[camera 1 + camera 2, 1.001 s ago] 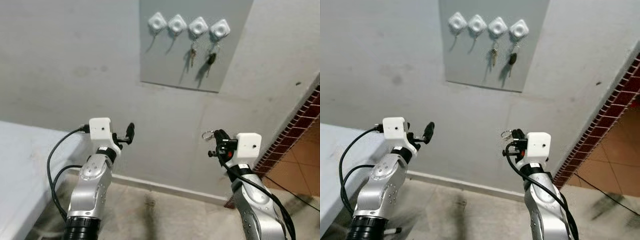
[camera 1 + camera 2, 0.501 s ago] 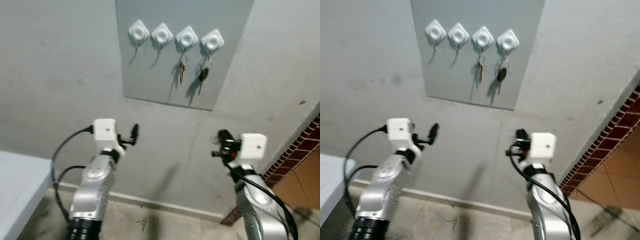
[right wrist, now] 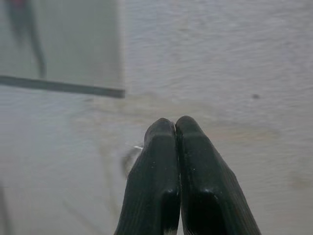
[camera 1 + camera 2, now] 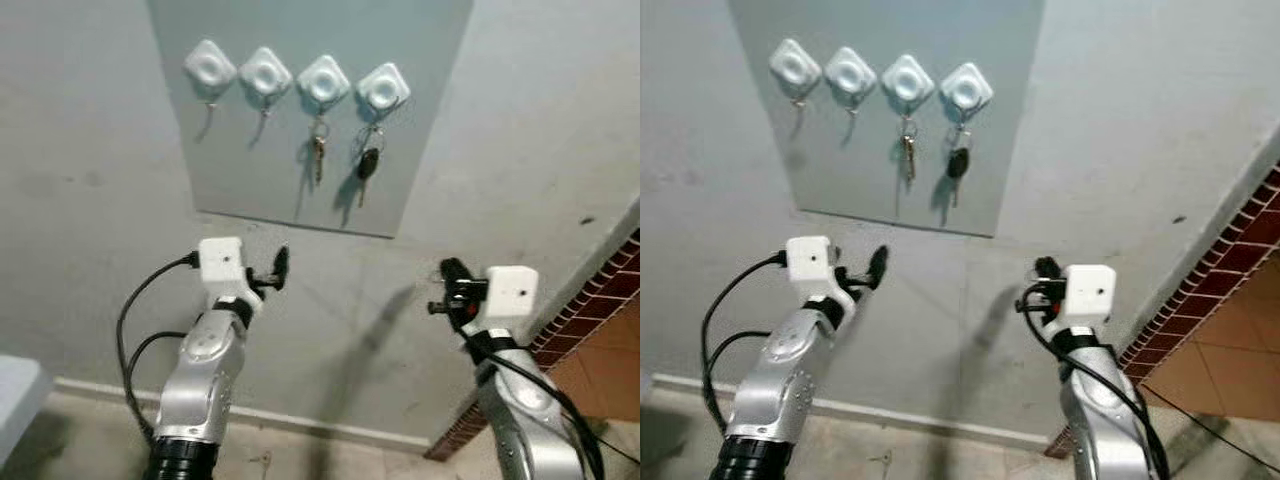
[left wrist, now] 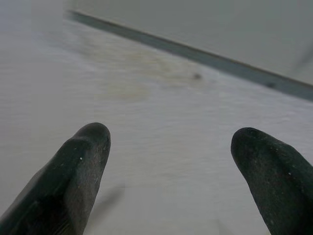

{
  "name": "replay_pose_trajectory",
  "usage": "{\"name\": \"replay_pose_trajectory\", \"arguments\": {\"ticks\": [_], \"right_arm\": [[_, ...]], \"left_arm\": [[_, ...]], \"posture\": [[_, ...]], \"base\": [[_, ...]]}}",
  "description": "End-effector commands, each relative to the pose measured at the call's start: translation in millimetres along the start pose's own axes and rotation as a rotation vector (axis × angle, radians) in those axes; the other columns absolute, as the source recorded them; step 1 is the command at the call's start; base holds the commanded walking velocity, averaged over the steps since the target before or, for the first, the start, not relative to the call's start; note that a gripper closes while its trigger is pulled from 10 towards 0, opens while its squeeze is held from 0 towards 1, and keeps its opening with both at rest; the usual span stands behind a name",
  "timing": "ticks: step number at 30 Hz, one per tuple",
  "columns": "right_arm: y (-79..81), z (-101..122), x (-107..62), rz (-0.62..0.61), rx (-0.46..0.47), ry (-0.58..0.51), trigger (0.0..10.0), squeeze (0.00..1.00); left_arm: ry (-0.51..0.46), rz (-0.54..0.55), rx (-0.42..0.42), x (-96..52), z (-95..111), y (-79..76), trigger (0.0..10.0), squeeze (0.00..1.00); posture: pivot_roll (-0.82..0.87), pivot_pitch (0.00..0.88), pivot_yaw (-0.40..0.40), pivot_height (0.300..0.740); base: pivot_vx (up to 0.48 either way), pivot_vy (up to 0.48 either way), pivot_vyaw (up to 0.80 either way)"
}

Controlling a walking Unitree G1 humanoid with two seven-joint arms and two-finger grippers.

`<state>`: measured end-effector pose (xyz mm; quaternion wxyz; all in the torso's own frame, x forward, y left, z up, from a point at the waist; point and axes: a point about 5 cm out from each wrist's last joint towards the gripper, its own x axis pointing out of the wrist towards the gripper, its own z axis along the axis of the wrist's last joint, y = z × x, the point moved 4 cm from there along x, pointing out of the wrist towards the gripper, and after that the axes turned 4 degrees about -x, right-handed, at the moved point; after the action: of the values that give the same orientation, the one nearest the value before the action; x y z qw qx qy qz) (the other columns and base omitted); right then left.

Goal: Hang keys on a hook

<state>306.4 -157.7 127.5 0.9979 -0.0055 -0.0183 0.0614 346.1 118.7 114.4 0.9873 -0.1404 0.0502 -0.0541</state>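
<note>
The right gripper (image 3: 175,128) was pressed tight, fingertip to fingertip; a small pale glint showed beside the tips, too blurred to name. It was raised toward the wall (image 4: 90,150), below and right of the board (image 4: 300,110). The left gripper (image 5: 168,142) was spread wide with nothing between its fingers, raised below the board. The head views showed four white hooks (image 4: 297,77) in a row on the board: a key (image 4: 318,158) hung from the third, a black fob (image 4: 368,165) from the fourth, the two left ones bare.
</note>
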Motion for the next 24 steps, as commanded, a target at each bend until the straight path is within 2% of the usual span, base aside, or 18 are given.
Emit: {"name": "replay_pose_trajectory", "arguments": {"ticks": [1, 14, 18, 24], "right_arm": [[-2.0, 6, 1.1, 0.018, -0.002, -0.016, 10.0, 0.0], [6.1, 27, 17.4, 0.16, -0.059, -0.074, 10.0, 0.0], [11.3, 39, 26.3, 0.234, -0.079, -0.11, 10.0, 0.0], [31.4, 60, 42.3, 0.379, -0.081, -0.176, 10.0, 0.0]], "left_arm": [[-0.03, -0.025, 0.018, 0.3, 10, -11.3, 10.0, 0.0], [-0.132, -0.167, 0.177, -4.1, 44, -44.7, 10.0, 0.0], [-0.159, -0.205, 0.197, -9.6, 49, -52.5, 10.0, 0.0], [-0.177, -0.253, 0.185, -19.6, 47, -62.1, 10.0, 0.0]], "posture": [[0.04, 0.047, -0.043, 0.74], [0.05, 0.073, -0.047, 0.74], [0.05, 0.077, -0.05, 0.74], [0.06, 0.081, -0.056, 0.74]], "base": [[0.0, 0.0, 0.0], [0.0, 0.0, 0.0], [0.0, 0.0, 0.0], [0.0, 0.0, 0.0]]}}
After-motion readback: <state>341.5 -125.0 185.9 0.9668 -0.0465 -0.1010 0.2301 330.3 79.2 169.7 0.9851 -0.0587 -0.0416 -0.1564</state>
